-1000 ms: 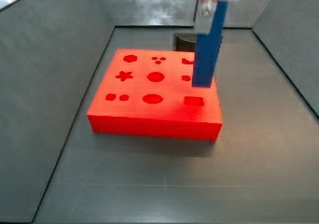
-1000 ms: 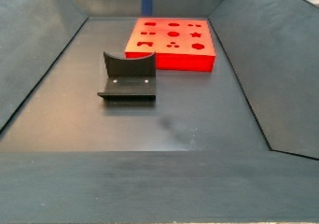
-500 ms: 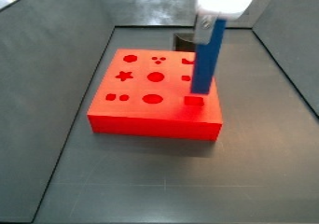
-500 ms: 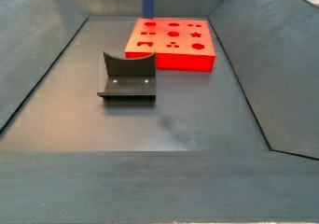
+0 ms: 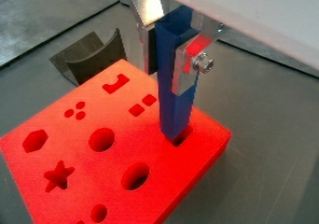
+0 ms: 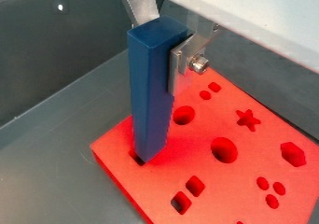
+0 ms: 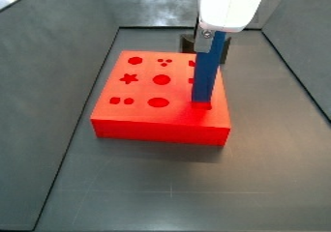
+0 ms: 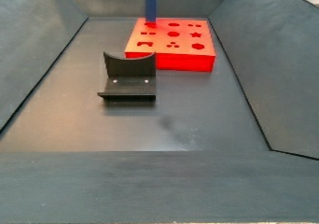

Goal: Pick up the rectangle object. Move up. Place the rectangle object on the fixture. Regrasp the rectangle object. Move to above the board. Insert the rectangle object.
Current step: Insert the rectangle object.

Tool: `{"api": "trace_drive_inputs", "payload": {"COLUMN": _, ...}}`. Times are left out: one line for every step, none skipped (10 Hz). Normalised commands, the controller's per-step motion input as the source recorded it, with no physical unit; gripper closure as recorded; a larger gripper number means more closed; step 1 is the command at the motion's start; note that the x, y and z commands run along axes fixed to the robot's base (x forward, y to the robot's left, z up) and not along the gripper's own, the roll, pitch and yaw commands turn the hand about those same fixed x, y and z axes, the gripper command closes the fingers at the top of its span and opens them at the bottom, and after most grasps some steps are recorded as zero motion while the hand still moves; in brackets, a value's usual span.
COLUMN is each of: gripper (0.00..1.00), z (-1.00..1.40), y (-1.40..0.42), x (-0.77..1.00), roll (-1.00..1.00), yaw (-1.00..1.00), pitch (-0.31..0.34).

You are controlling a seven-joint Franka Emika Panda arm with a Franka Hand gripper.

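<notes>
The rectangle object [image 5: 174, 78] stands upright, its lower end just above a corner hole of the board [image 5: 112, 162], clamped near its top between the gripper [image 5: 173, 43] fingers. Insertion should go best pressed straight down, kept vertical. Only a side view shows the fixture [image 8: 127, 77] whole, standing close beside the board.

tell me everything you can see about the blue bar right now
The rectangle object is a slim, plain blue bar with flat faces and a rectangular cross-section. It stands upright, its top clamped in the tool, whose silver fingers press its sides. Its lower end hovers just above a hole near the corner of the red board, touching nothing.
</notes>
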Motion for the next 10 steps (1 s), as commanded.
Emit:
{"api": "trace_drive_inputs", "payload": {"gripper": 1.00, "z": -0.13, "y": -0.18, "x": -0.01, "roll": 0.00, "yaw": 0.01, "pitch": -0.034}}
{"api": "trace_drive_inputs", "payload": {"gripper": 1.00, "z": -0.14, "y": -0.25, "x": 0.05, "roll": 0.00, "yaw": 0.05, "pitch": 0.000}}
{"api": "trace_drive_inputs", "payload": {"gripper": 1.00, "z": -0.04, "y": -0.03, "x": 0.15, "roll": 0.00, "yaw": 0.00, "pitch": 0.011}}
{"api": "trace_drive_inputs", "payload": {"gripper": 1.00, "z": -0.03, "y": 0.03, "x": 0.05, "roll": 0.00, "yaw": 0.00, "pitch": 0.000}}
{"api": "trace_drive_inputs", "payload": {"gripper": 1.00, "z": -0.07, "y": 0.11, "x": 0.02, "roll": 0.00, "yaw": 0.00, "pitch": 0.033}}
{"api": "trace_drive_inputs", "payload": {"gripper": 1.00, "z": -0.05, "y": 0.07, "x": 0.02, "roll": 0.00, "yaw": 0.00, "pitch": 0.030}}
{"api": "trace_drive_inputs", "payload": {"gripper": 1.00, "z": -0.05, "y": 0.01, "x": 0.03, "roll": 0.00, "yaw": 0.00, "pitch": 0.029}}
{"api": "trace_drive_inputs", "payload": {"gripper": 1.00, "z": -0.05, "y": 0.00, "x": 0.01, "roll": 0.00, "yaw": 0.00, "pitch": 0.027}}
{"api": "trace_drive_inputs", "payload": {"gripper": 1.00, "z": -0.04, "y": 0.00, "x": 0.03, "roll": 0.00, "yaw": 0.00, "pitch": 0.036}}
{"api": "trace_drive_inputs", "payload": {"gripper": 1.00, "z": -0.05, "y": 0.00, "x": 0.05, "roll": 0.00, "yaw": 0.00, "pitch": 0.031}}
